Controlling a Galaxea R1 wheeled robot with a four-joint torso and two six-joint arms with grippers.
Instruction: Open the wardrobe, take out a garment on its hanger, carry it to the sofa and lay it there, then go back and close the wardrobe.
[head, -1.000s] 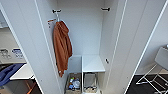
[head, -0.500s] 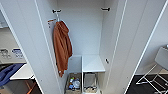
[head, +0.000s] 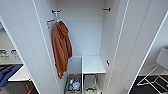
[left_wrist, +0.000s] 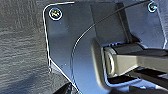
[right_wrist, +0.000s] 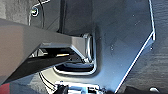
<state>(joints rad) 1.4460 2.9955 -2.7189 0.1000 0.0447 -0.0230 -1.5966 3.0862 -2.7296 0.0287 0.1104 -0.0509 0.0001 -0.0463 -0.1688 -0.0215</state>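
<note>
The wardrobe (head: 82, 37) stands open as a second ago, the view slightly shifted. An orange hoodie (head: 61, 48) hangs at its rail's left end; no white garment hangs inside, suggesting removal is done. Both hands are empty.

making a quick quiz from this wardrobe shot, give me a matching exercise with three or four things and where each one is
Things:
1. orange hoodie
2. white shelf
3. box of small items
4. folding chair

Places:
a. low in the wardrobe, left of the divider
b. outside, past the right door
c. hanging on the rail's left end
d. in the wardrobe's lower right part

Pairs: 1-c, 2-d, 3-a, 4-b
</note>
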